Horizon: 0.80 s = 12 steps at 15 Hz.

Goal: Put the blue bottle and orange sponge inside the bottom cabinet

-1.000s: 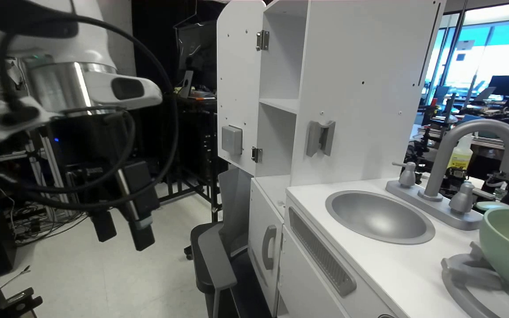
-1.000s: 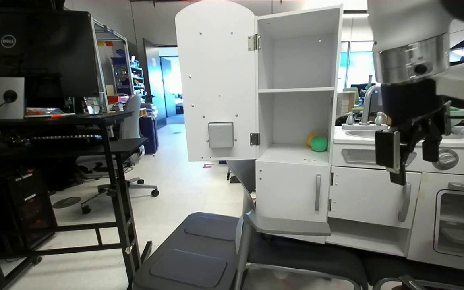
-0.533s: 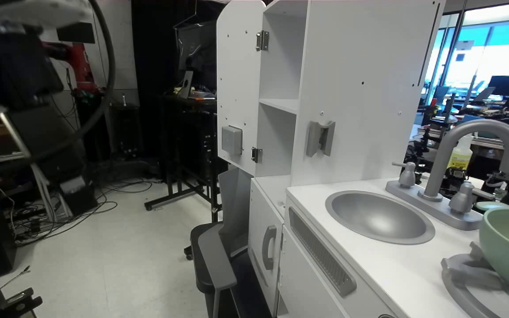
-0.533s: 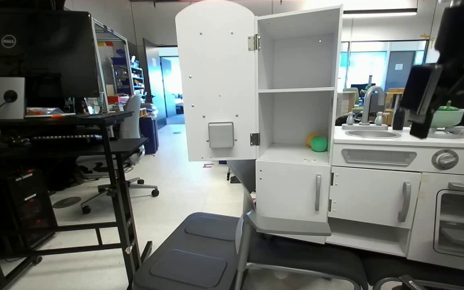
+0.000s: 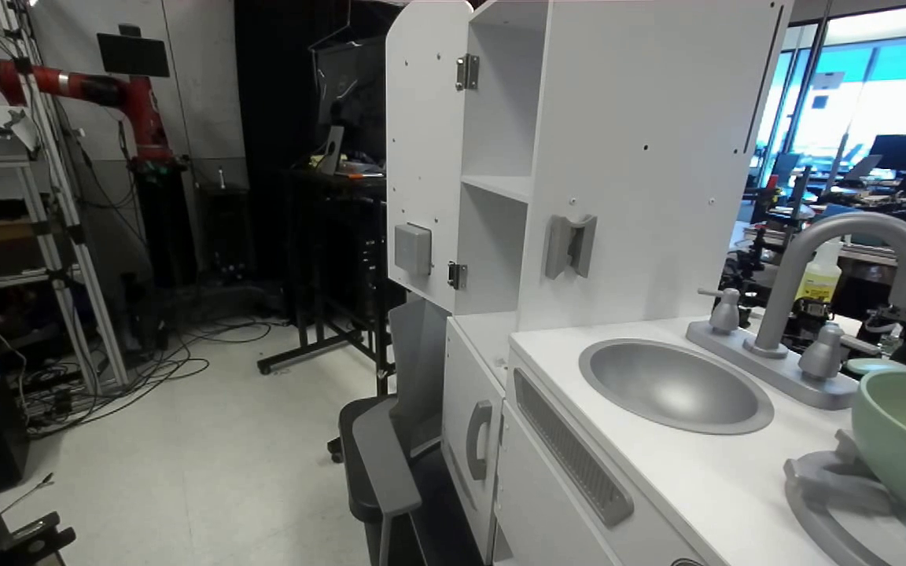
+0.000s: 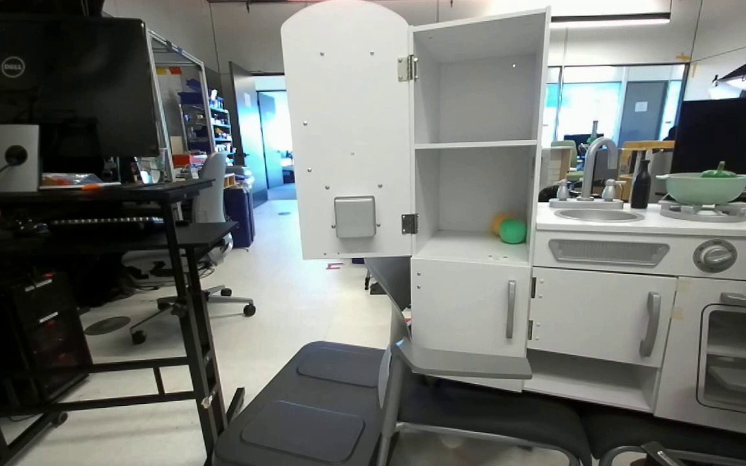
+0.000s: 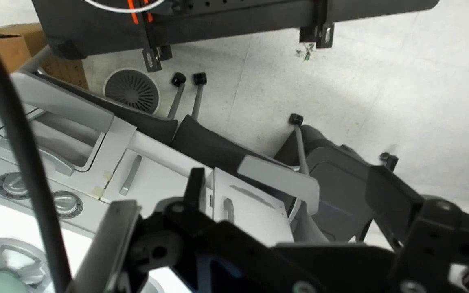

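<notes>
Gripper [image 7: 293, 189]: moved up and out of both exterior views; jaws wide apart.
Bottom cabinet [image 6: 596, 317]: under the sink [image 6: 598, 216], flat, white and closed, bent grey handle [image 6: 651, 327].
Black seats [image 7: 218, 144]: lower than the sink, in front.
Floor [image 7: 340, 81]: room past the seats, away from the sink.

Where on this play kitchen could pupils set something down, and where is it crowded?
Bare: the white countertop between sink, burner and front edge; the lower compartment of the tall cabinet, between hinged side and two round items. Crowded: the burner under the green bowl, and the back, with faucet and black bottle.
</notes>
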Each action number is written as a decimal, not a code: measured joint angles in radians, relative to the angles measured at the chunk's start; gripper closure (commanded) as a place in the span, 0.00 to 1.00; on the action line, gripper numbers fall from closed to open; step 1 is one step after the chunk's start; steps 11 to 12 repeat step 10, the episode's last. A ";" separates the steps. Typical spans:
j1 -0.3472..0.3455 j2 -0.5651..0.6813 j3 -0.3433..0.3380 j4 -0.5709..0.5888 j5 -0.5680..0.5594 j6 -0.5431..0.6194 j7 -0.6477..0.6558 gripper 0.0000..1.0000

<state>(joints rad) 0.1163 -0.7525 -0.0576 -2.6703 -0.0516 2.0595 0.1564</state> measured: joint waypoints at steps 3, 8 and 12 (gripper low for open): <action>-0.017 -0.028 -0.003 0.086 0.026 -0.189 -0.074 0.00; -0.034 0.078 0.000 0.213 0.026 -0.271 -0.118 0.00; -0.040 0.084 0.008 0.208 0.026 -0.271 -0.118 0.00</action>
